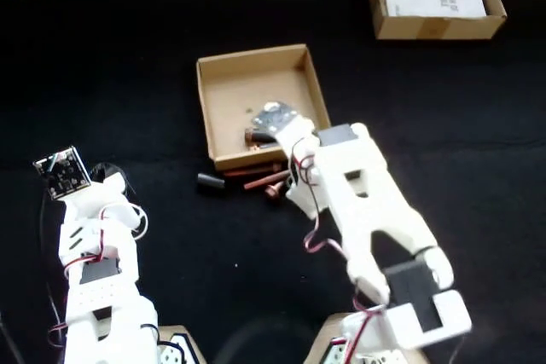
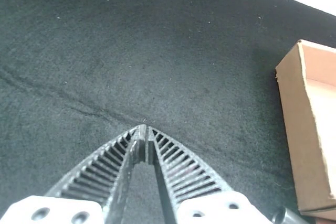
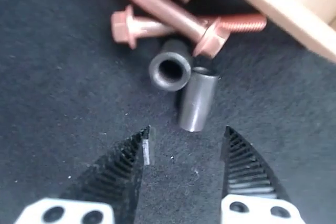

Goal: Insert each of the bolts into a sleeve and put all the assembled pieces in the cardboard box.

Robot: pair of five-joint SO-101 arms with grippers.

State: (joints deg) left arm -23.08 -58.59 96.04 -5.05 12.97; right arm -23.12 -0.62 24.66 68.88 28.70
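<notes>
Holds the right gripper (image 3: pixel 187 134) open and low, tips spread to either side of the near end of a lying sleeve (image 3: pixel 198 100), likely to lift it for assembly. Note the second sleeve (image 3: pixel 169 69) just beside it and the crossed bolts (image 3: pixel 157 9) just beyond, by the box (image 3: pixel 273 9) wall: little room. Rests the left gripper (image 2: pixel 143 136) closed on nothing over the cloth (image 2: pixel 131 51), near the box.

Copper bolts (image 3: pixel 152 3), dark grey sleeves (image 3: pixel 197 100), tan box (image 1: pixel 247 91), black cloth (image 1: pixel 128 83).

Copper bolts (image 1: pixel 271 180) and a dark sleeve (image 1: pixel 211 182) lie just outside the cardboard box (image 1: pixel 243 95).
</notes>
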